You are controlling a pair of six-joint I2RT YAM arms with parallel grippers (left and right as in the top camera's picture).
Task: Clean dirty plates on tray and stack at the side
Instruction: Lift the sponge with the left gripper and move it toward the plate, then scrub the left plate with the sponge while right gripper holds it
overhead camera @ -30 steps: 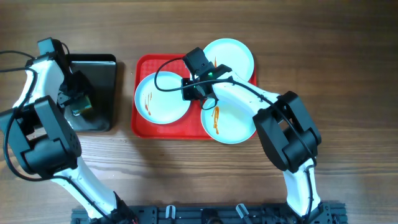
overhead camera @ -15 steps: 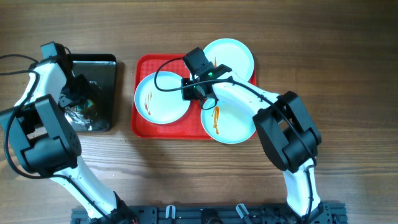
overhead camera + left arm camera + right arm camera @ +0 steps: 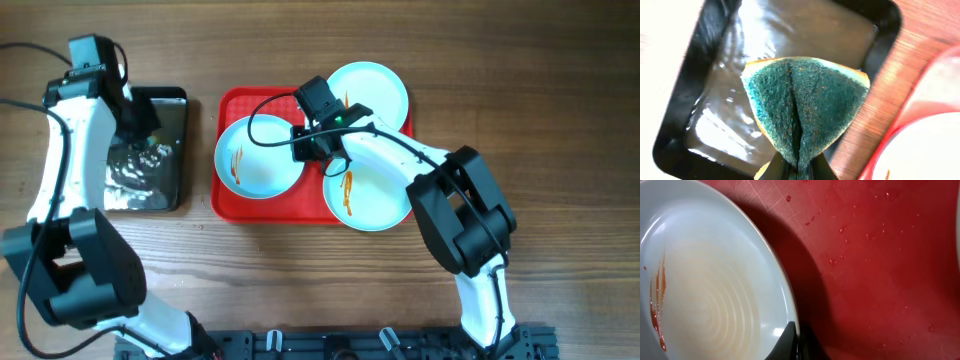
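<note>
Three dirty plates lie on the red tray [image 3: 226, 198]: one at the left [image 3: 255, 160], one at the back right [image 3: 378, 88] and one at the front right [image 3: 372, 198], all streaked with orange sauce. My right gripper [image 3: 303, 146] is shut on the left plate's right rim. In the right wrist view the fingers [image 3: 796, 341] pinch that rim, and the plate [image 3: 705, 295] casts a shadow on the tray [image 3: 880, 255]. My left gripper [image 3: 797, 169] is shut on a green-and-yellow sponge [image 3: 805, 100], held folded above the black tray [image 3: 715, 30].
The black tray [image 3: 168, 190] stands left of the red tray and holds rippling water. Bare wooden table [image 3: 560, 120] surrounds both trays. A cable [image 3: 268, 120] from the right arm loops over the left plate. In the left wrist view the red tray's rim [image 3: 900, 127] shows at the right.
My left gripper has shut on the sponge and lifted it out of the black tray, moving toward the tray's far end. The water is now rippling. The right arm has not moved.
</note>
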